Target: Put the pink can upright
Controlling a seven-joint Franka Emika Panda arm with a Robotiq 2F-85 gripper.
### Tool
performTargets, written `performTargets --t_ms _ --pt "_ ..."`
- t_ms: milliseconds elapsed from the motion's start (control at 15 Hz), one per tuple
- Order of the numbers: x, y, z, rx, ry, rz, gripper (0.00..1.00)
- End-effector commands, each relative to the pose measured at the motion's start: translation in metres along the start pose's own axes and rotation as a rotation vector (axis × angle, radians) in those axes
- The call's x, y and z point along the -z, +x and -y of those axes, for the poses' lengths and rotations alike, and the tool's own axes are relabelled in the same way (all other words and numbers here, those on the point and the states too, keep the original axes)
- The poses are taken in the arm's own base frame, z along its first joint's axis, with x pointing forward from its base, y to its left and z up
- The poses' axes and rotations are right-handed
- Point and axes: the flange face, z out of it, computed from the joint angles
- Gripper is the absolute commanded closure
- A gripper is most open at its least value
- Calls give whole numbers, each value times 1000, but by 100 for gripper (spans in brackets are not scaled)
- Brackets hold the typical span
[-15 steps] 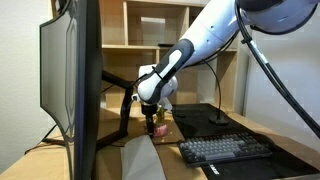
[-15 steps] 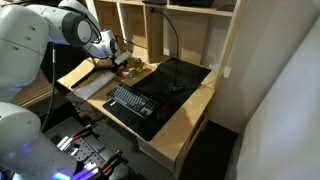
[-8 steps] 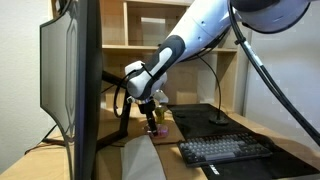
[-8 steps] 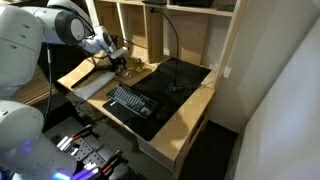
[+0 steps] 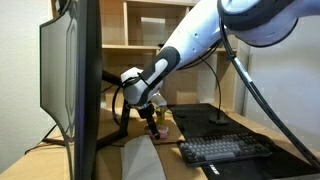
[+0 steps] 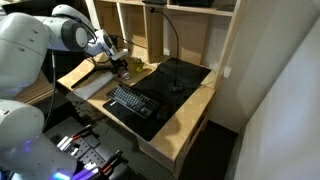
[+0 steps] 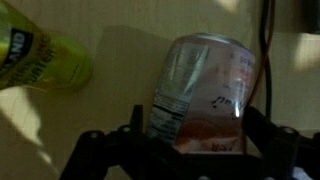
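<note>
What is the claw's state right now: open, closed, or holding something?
Claw: open, holding nothing; in the wrist view the pink can shows between its spread jaws.

A light wooden desk point(image 6: 195, 112) carried everything. A large black mat point(image 6: 175, 78) covered much of its top, and a dark keyboard point(image 6: 131, 102) sat on the mat's near part. On the bare wood beside the mat rested the pink can point(image 7: 200, 95). A yellow bottle point(image 7: 40, 55) lay near it, apart from it, in the wrist view.
</note>
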Motion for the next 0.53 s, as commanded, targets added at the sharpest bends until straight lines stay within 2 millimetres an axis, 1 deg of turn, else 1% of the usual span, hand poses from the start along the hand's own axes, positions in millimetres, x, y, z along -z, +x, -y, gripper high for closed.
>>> performTargets --t_ms 0,200,267,467 --pt "-1 6 -15 14 -70 0 0" --pt "-1 7 -17 -2 -58 1 0" --pt "-4 2 -8 1 -31 4 0" --pt "-7 2 -9 3 -31 -3 0"
